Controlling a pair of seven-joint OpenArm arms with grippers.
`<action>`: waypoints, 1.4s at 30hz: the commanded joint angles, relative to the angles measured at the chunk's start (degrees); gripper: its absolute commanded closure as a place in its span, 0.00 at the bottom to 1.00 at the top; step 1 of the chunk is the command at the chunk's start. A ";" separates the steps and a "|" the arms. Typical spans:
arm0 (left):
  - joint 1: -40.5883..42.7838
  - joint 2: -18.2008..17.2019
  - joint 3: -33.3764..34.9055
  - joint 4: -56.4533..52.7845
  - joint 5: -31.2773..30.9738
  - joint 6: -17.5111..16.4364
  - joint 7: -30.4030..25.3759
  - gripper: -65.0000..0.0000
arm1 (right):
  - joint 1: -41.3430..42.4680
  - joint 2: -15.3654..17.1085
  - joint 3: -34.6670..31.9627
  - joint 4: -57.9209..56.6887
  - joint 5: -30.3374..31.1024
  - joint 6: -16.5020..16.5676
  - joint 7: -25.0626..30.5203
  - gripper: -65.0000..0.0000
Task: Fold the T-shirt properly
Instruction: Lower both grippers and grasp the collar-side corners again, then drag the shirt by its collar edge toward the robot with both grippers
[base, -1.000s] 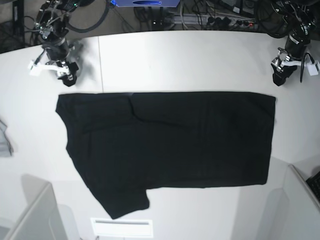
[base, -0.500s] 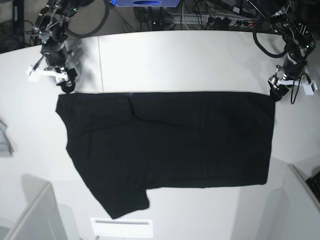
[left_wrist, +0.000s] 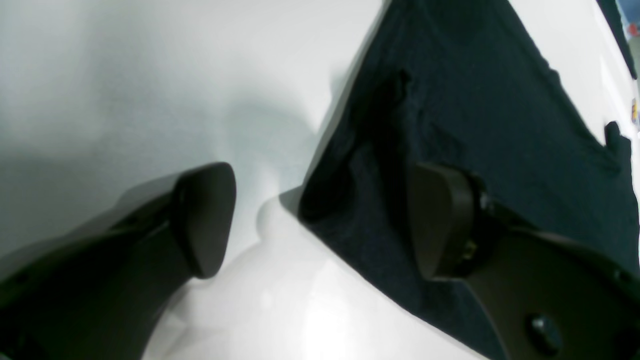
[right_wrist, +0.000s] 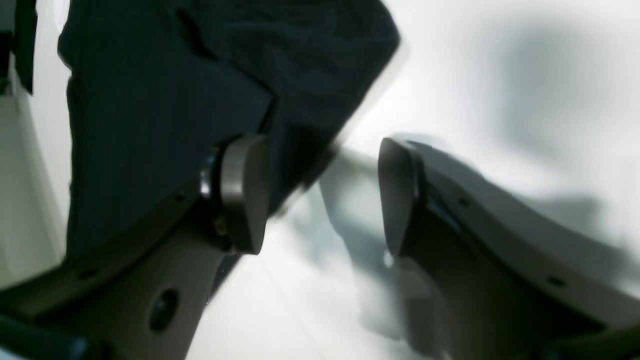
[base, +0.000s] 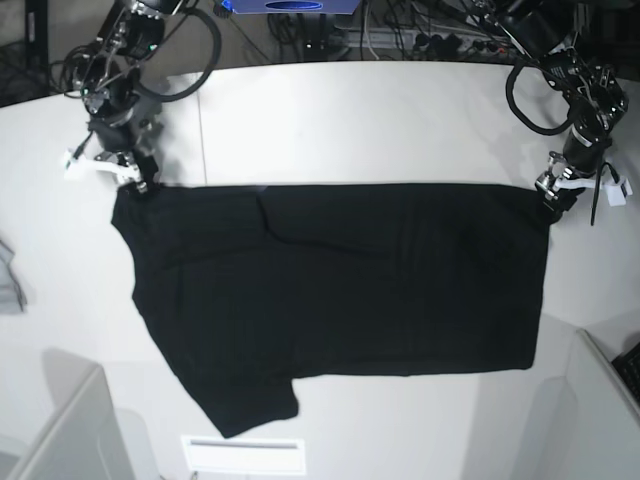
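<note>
T-shirt (base: 340, 290): flat on the counter (base: 400, 110).
Left gripper (left_wrist: 320, 220): jaws apart, straddling a corner.
Right gripper (right_wrist: 320, 195): jaws apart, likewise.

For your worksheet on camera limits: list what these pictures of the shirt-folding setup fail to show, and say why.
- T-shirt underside: hidden against the table in every view, so any print is unseen.
- Left hand: fingers open astride the shirt corner; contact with the cloth unclear.
- Right hand: right wrist view blurred, so contact is unclear.
- Base view: both hands too small to judge.
</note>
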 joint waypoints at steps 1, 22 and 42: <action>-0.15 -0.49 -0.03 0.36 0.66 0.24 1.30 0.21 | 1.06 0.61 0.61 -0.21 0.49 0.60 0.75 0.50; -0.24 -0.67 -0.03 0.36 0.66 0.24 1.38 1.00 | 5.02 3.68 0.35 -9.26 0.40 0.77 0.75 0.93; 8.91 -0.58 -0.03 6.52 0.22 -0.11 1.56 1.00 | -1.14 3.95 0.78 -2.58 0.93 0.69 0.31 1.00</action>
